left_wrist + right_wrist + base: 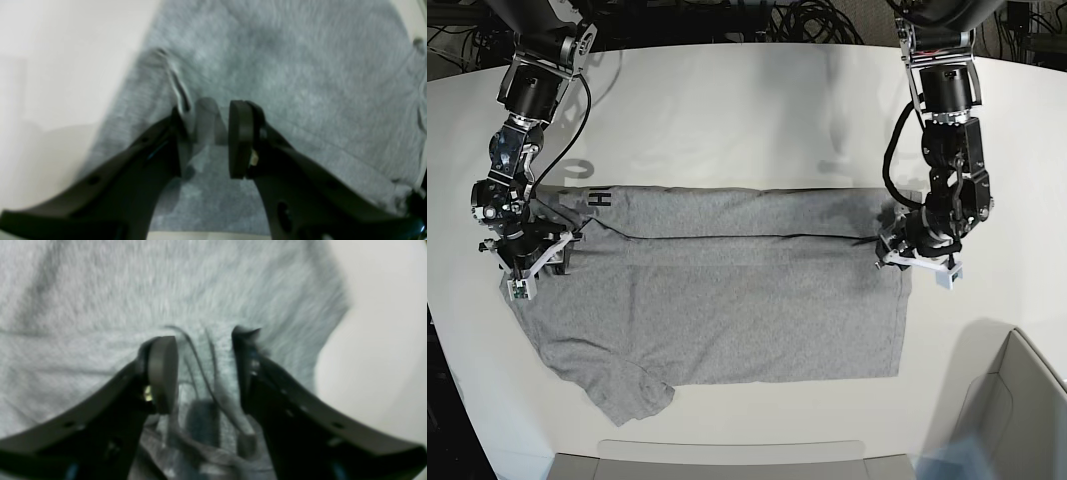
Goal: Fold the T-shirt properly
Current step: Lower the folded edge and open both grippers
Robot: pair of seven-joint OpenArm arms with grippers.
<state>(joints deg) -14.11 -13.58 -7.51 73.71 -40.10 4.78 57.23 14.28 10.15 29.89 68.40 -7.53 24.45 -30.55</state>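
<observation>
T-shirt in heather grey lies spread across the middle of the white table in the base view, its top portion folded down so that a long horizontal fold edge runs from one gripper to the other. At the left of the frame, a strip of black lettering shows on the turned-over cloth near the upper left corner of the garment, and a short sleeve sticks out at the lower left.

Also on the left of that view, the right gripper sits low on the shirt's left edge; its wrist camera shows the fingers spread apart with bunched, creased fabric between them, and whether they grip it cannot be told through the blur.

On the right of the base view, the left gripper rests at the shirt's right edge, at the end of the fold line. Its wrist view shows the jaws parted, a raised pleat of grey cloth lying against one finger side, bare table at the frame's left.
</observation>
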